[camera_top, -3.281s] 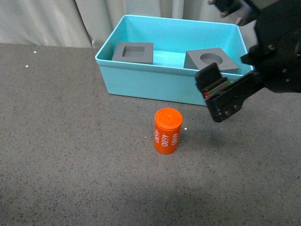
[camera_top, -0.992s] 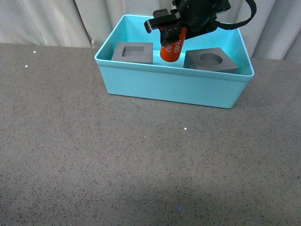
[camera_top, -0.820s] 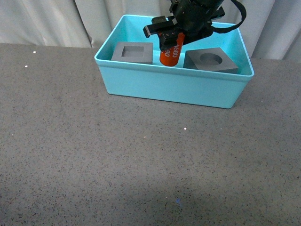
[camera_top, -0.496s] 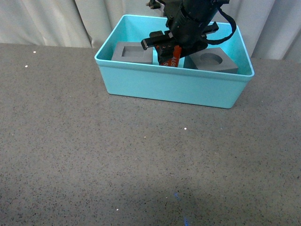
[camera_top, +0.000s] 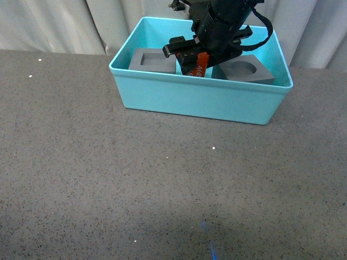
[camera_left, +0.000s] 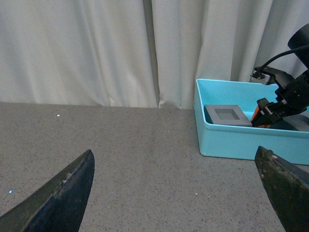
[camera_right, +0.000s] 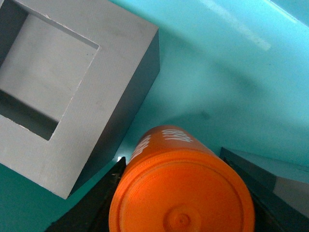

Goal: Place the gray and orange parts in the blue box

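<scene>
Inside the blue box (camera_top: 198, 100) at the worktop's far edge, the orange cylinder (camera_top: 198, 64) stands tilted between two gray cubes: square-recessed (camera_top: 154, 59), round-recessed (camera_top: 246, 70).

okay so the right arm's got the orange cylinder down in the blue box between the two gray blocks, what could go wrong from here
1. The orange cylinder hangs tilted in the right gripper, so it may topple or roll on release.
2. The slot is narrow: the cube with the square recess sits close beside it, the round-recess cube on the other side. The cylinder or fingers could knock either.
3. Withdrawing, the arm might catch the blue box rim.
</scene>
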Robot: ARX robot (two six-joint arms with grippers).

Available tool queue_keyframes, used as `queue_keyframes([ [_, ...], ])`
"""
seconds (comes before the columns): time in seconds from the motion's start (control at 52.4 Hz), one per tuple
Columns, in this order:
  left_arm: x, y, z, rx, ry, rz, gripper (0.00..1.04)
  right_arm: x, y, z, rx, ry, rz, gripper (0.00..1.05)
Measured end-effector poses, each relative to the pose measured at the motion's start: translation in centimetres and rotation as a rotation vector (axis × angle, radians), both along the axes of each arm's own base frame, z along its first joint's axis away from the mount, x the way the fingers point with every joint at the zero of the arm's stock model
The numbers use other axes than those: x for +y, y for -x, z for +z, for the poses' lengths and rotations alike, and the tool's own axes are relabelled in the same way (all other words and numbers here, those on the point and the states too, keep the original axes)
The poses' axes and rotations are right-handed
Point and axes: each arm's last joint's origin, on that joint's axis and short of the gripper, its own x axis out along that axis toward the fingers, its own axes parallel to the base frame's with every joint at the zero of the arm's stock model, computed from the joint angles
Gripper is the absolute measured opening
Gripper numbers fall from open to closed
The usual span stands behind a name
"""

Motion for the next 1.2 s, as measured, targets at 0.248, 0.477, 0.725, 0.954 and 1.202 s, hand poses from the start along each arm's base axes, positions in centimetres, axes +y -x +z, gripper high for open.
queue_keyframes([
  [0.248,0.0,0.0,0.0,0.0,0.0,0.0,0.98,-0.1,-0.1,0.2,-0.017,-0.019,-0.014,0.97],
  [0.477,0.0,0.0,0.0,0.0,0.0,0.0,0.98,-1.4,0.8,4.3,-0.102,-0.09,-0.054,0.95],
  [0.725,0.0,0.0,0.0,0.0,0.0,0.0,0.98,-4.0,3.3,10.3,-0.335,-0.154,-0.148,0.95],
  [0.954,0.0,0.0,0.0,0.0,0.0,0.0,0.98,-8.0,8.0,11.7,-0.568,-0.151,-0.3,0.95],
  [1.202,0.0,0.0,0.0,0.0,0.0,0.0,0.98,-12.6,14.7,7.1,-0.744,-0.103,-0.446,0.85],
])
